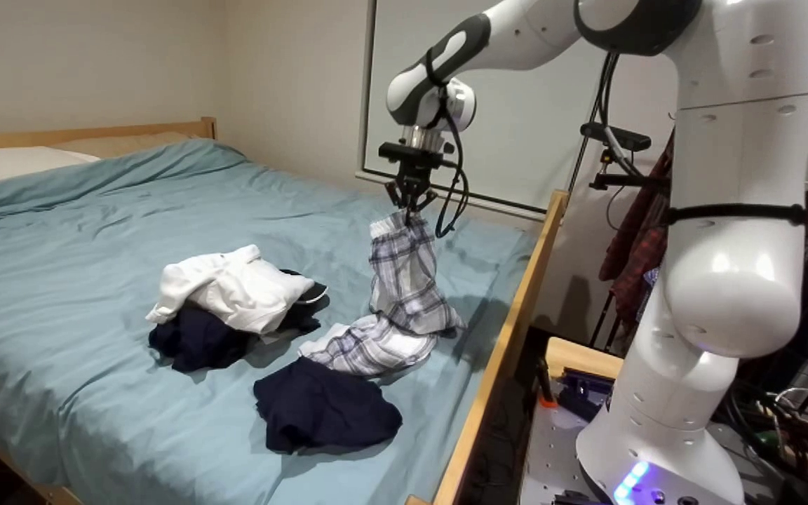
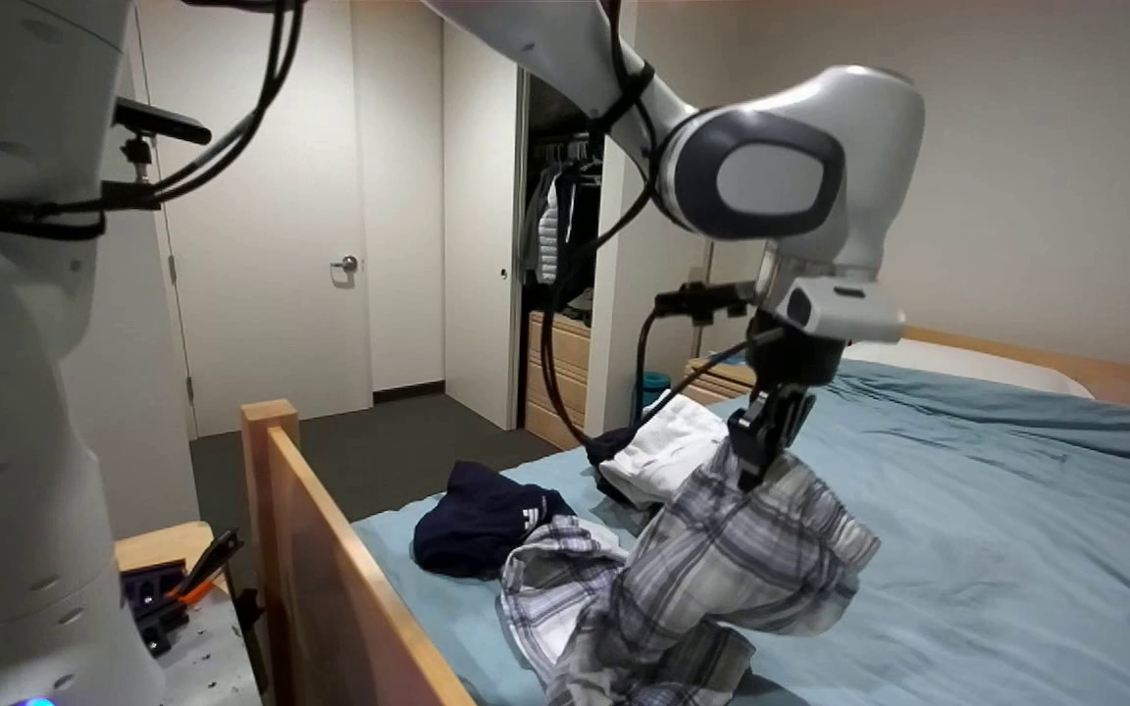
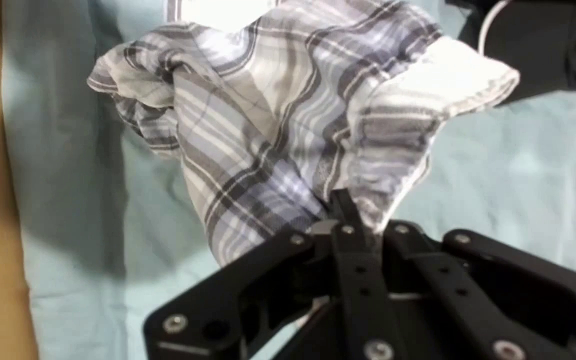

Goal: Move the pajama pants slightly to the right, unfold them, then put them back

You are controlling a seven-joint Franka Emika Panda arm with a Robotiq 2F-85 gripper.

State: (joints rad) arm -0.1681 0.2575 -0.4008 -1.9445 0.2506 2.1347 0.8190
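The plaid pajama pants (image 1: 411, 280) hang by the waistband end from the fingers (image 3: 346, 212), which stand nearly together and pinch the cloth between them. The lower part lies crumpled on the bed (image 1: 130, 217), just beside a navy garment (image 2: 472, 520). In an exterior view this garment bears a white mark (image 2: 532, 518), too small to read. Nearby, a white garment (image 1: 236, 287) lies on dark clothing (image 1: 200, 342).
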